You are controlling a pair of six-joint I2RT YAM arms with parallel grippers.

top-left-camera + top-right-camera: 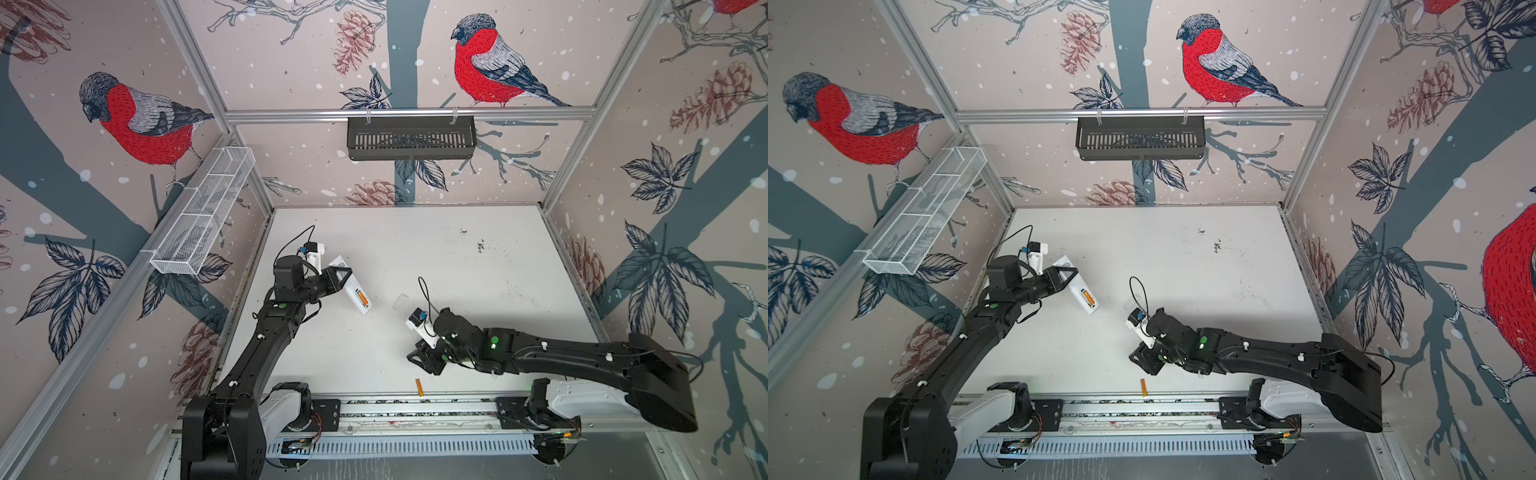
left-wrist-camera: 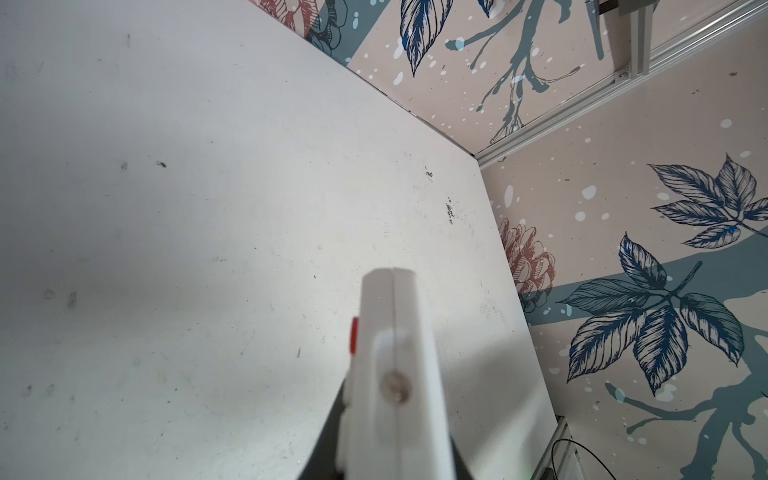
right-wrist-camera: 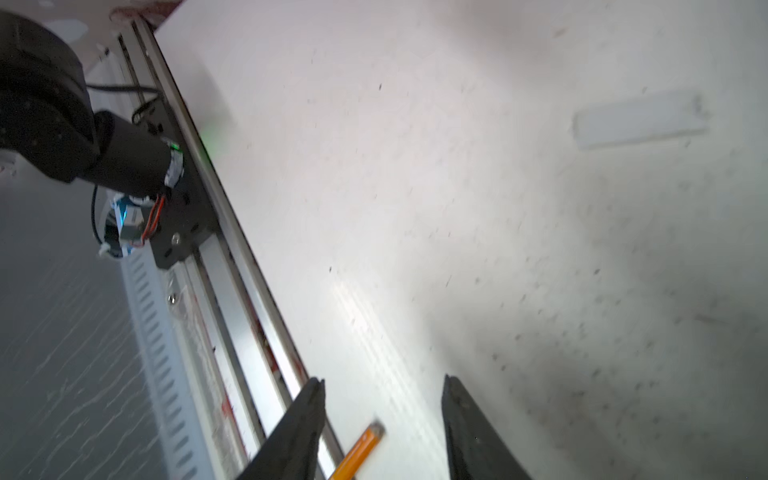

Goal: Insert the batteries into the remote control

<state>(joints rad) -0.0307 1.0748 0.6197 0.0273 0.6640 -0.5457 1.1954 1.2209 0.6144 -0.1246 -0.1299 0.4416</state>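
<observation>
My left gripper (image 1: pixel 338 277) is shut on the white remote control (image 1: pixel 352 291) and holds it tilted above the table, back side up. One orange battery (image 1: pixel 362 297) sits in its open bay. In the left wrist view the remote (image 2: pixel 388 316) fills the space between the dark fingers, edge on. A second battery (image 1: pixel 419 387) lies on the table by the front rail. My right gripper (image 1: pixel 416 358) hovers just behind it. In the right wrist view the jaws (image 3: pixel 383 380) stand open, with that battery (image 3: pixel 359 451) on the table between them, untouched.
A small pale battery cover (image 1: pixel 400 301) lies flat on the table between the two arms. The metal rail (image 1: pixel 415 405) runs along the front edge. A black basket (image 1: pixel 411 137) hangs on the back wall and a white wire basket (image 1: pixel 203 212) on the left wall.
</observation>
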